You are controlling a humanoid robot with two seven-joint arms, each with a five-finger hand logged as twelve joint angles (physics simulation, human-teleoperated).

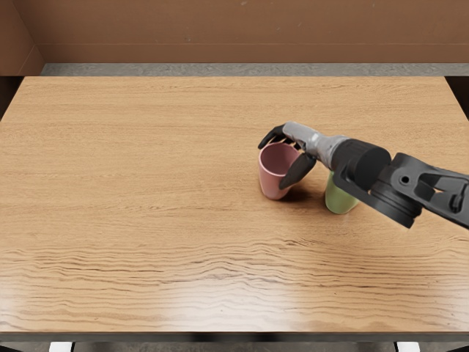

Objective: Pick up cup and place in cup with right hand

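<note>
The pink cup (270, 178) stands upright right of the frame's centre, just below the right hand (302, 137), whose spread thumb and fingers arch around its rim, presumably to pinch it for lifting. The green cup (338, 200), likely the receiver, sits lower right, partly behind the wrist.

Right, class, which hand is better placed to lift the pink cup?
The right hand, I'd judge: it is at the pink cup, while the left hand is out of view.

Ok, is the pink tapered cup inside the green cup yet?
No, the pink cup and the green cup are apart, with wooden tabletop visible between them.
</note>
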